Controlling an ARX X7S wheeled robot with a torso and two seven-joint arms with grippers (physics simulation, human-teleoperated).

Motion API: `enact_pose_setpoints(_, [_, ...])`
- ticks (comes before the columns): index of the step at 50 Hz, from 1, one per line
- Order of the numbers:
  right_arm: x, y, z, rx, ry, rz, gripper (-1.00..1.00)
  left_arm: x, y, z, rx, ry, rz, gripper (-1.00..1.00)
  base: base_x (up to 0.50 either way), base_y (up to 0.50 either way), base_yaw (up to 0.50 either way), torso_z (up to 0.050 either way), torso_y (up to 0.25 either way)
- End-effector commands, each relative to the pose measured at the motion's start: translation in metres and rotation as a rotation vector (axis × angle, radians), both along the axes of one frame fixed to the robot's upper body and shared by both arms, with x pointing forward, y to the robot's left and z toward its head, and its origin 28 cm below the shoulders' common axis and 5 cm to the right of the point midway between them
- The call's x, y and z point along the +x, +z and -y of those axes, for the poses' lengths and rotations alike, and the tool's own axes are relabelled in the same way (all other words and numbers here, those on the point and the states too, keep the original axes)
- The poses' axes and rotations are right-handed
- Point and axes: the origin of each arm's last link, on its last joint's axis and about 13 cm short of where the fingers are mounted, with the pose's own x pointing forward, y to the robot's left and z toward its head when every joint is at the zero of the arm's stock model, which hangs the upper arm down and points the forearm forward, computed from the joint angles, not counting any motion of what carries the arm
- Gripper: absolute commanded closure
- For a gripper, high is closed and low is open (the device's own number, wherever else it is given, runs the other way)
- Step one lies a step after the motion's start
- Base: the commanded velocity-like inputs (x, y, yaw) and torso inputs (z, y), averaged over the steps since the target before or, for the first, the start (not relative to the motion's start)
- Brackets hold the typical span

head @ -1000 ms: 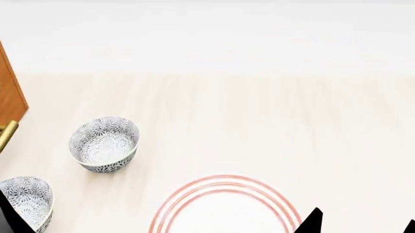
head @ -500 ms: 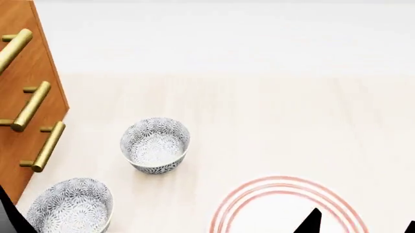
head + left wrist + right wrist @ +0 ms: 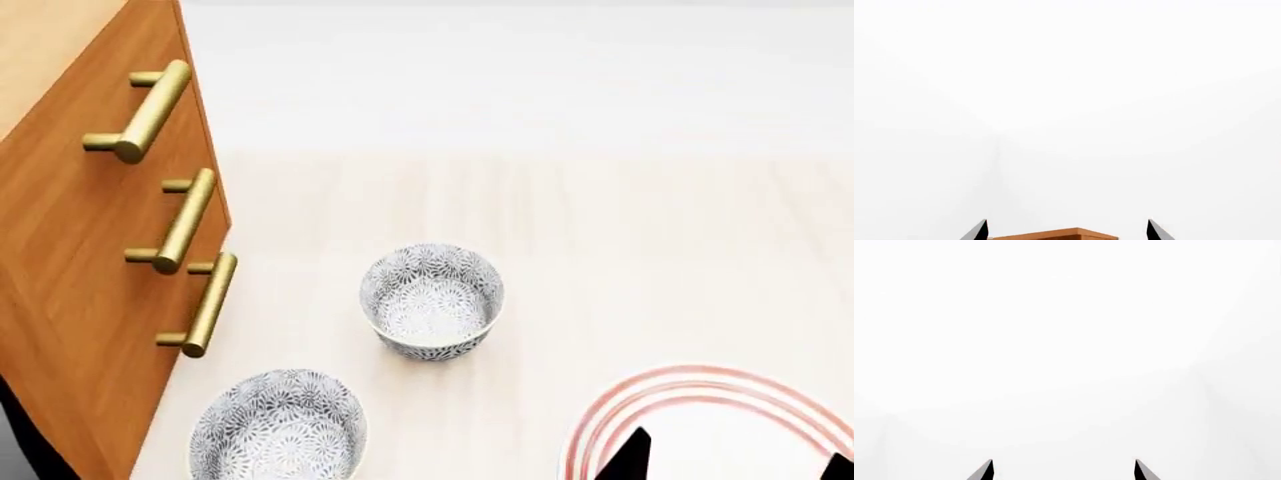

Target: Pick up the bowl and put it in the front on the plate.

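right gripper [image 3: 1061,471] | fingers [image 3: 985,471] spread (only tips visible) | blank white backdrop

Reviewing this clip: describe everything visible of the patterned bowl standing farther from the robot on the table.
The small round deep white bowl with grey-blue floral pattern stands upright and empty on the pale wooden tabletop, patterned inside and out, looking like glazed ceramic. It sits apart from the matching bowl nearer the robot, the wooden drawer cabinet and the red-ringed plate. Nothing touches it.

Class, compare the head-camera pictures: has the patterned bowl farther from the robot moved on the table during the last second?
No. The bowl slides right in the picture, but the plate and nearer bowl slide equally, keeping their spacing. The camera swung left, revealing the wooden drawers.
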Motion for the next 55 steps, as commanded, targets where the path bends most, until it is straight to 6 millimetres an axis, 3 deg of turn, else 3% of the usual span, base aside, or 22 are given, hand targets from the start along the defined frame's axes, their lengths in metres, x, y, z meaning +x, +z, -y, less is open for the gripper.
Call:
enact_pose_setpoints(1, [0.002, -0.002, 0.001, -0.012, -0.019, -0.019, -1.00, 0.001, 0.000, 0.000, -0.001, -0.010, -0.017, -1.00, 0.00, 0.00, 0.00, 0.000, 0.000])
enact_pose_setpoints(6, [0.004, -0.003, 0.001, -0.011, -0.023, -0.044, -1.00, 0.003, -0.004, 0.002, 0.065, 0.023, -0.061, -1.00, 0.00, 0.00, 0.00, 0.000, -0.100])
enact_pose_setpoints(24, [0.005, -0.004, 0.001, -0.017, -0.022, -0.064, -1.00, 0.004, -0.005, 0.001, 0.042, 0.018, -0.064, -1.00, 0.00, 0.00, 0.00, 0.000, -0.250])
enact_pose_setpoints(37, [0.010, -0.002, 0.001, -0.029, -0.013, -0.104, -1.00, 0.005, -0.010, 0.003, 0.065, -0.012, -0.083, -1.00, 0.00, 0.00, 0.00, 0.000, -0.010])
enact_pose_setpoints(45, [0.030, 0.033, 0.003, -0.032, -0.035, -0.169, -1.00, 0.002, -0.009, 0.004, 0.076, -0.019, -0.060, -1.00, 0.00, 0.00, 0.00, 0.000, 0.000])
enact_pose_setpoints(48, [0.045, 0.063, 0.002, -0.034, -0.038, -0.199, -1.00, 0.001, -0.008, 0.005, 0.076, -0.025, -0.055, -1.00, 0.00, 0.00, 0.00, 0.000, 0.000])
enact_pose_setpoints(51, [0.067, 0.086, 0.000, -0.042, 0.021, -0.342, -1.00, 0.001, -0.009, 0.006, 0.072, -0.029, -0.060, -1.00, 0.00, 0.00, 0.00, 0.000, 0.000])
enact_pose_setpoints(54, [0.093, 0.095, -0.003, -0.043, 0.100, -0.558, -1.00, 0.001, -0.010, 0.006, 0.071, -0.033, -0.064, -1.00, 0.00, 0.00, 0.00, 0.000, 0.000])
enact_pose_setpoints(55, [0.093, 0.096, -0.002, -0.043, 0.100, -0.558, -1.00, 0.001, -0.010, 0.006, 0.071, -0.033, -0.065, -1.00, 0.00, 0.00, 0.00, 0.000, 0.000])
